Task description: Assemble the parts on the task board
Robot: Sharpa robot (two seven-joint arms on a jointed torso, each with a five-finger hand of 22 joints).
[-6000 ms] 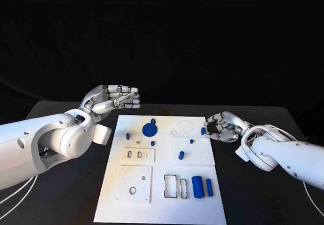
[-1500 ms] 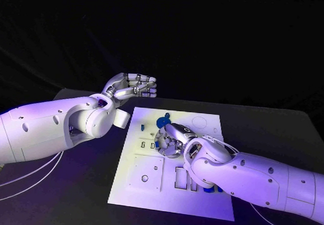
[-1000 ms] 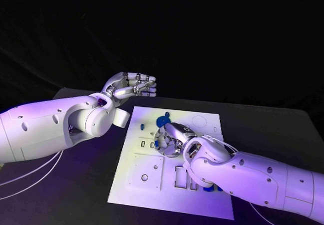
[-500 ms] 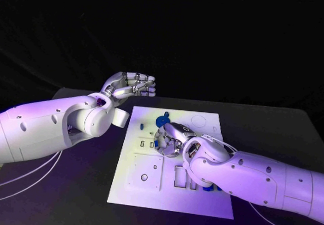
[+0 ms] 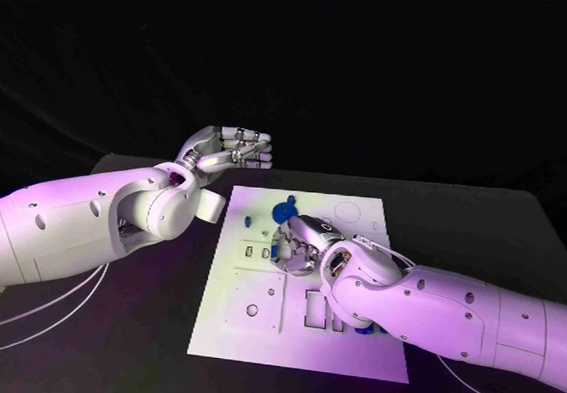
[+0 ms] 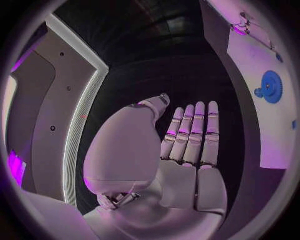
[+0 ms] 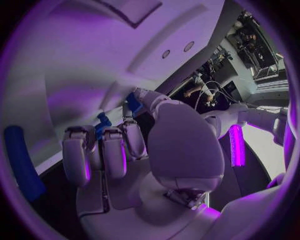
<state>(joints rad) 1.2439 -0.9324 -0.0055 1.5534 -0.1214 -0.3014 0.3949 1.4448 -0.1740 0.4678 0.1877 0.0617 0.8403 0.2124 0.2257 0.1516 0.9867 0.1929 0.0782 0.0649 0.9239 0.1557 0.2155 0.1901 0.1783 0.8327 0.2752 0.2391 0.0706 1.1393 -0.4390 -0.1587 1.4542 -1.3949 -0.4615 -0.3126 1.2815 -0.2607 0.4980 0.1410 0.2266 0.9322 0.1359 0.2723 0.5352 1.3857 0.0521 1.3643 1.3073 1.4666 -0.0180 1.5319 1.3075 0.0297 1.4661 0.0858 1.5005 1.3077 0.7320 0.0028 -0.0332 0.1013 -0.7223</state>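
Black table (image 5: 484,223), dark backdrop behind. Head view: white task board (image 5: 353,339) lies mid-table. Left hand (image 5: 226,148) is raised past the board's far-left corner, off the board, fingers bent but part open with nothing in them. Right hand (image 5: 297,245) is down over the board's middle, fingers bent toward the surface; cannot tell from here if it holds anything. Blue gear (image 5: 283,212) sits on the board just beyond the right hand. Small blue peg (image 5: 248,220) stands near the board's left edge. Board recesses: a round hole (image 5: 251,310) in the near-left plate and a rectangular slot (image 5: 313,310) beside it, both showing nothing inside. Blue parts (image 5: 365,329) peek out by the right forearm, mostly hidden.

Left wrist view: left hand (image 6: 181,150) with fingers side by side, holding nothing; board (image 6: 262,100) off to the side with the gear (image 6: 271,87) on it.

Right wrist view: right hand (image 7: 137,150) close to the board (image 7: 75,55), fingers curled, a small blue part (image 7: 102,122) at the fingertips, another blue piece (image 7: 134,103) by the thumb tip; grip itself unclear. Long blue cylinder (image 7: 22,162) lies on the board beside the hand. Two small round holes (image 7: 177,50) in the board, unfilled.
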